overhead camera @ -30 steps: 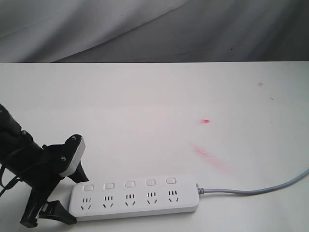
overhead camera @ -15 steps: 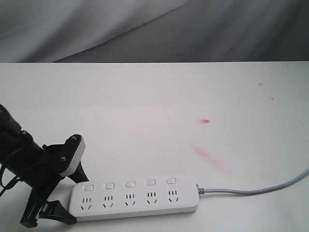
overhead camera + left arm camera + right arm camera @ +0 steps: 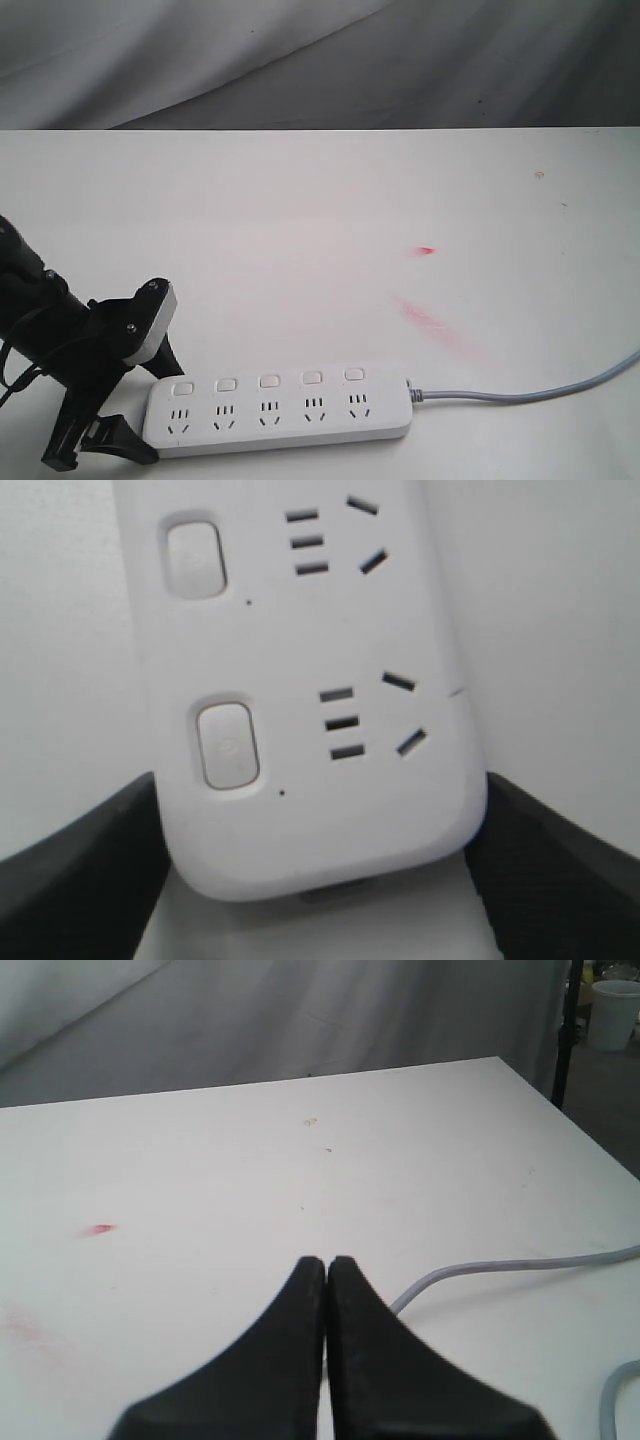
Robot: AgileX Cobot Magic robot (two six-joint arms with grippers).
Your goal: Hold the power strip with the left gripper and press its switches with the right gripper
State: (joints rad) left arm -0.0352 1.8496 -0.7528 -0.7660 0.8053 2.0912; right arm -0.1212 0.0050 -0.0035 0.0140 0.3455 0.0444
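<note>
two left gripper [image 3: 320, 780] fingers [image 3: 80, 870] clamp the power strip [image 3: 300, 630] end between them; it looks stiff, light, slick. right gripper [image 3: 326, 1260] is closed, apt for pressing switches [image 3: 228, 745].

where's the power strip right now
In the exterior view the power strip lies flat on the table at the bottom, left of centre, its left end set in the left gripper, its grey cord trailing right.
</note>
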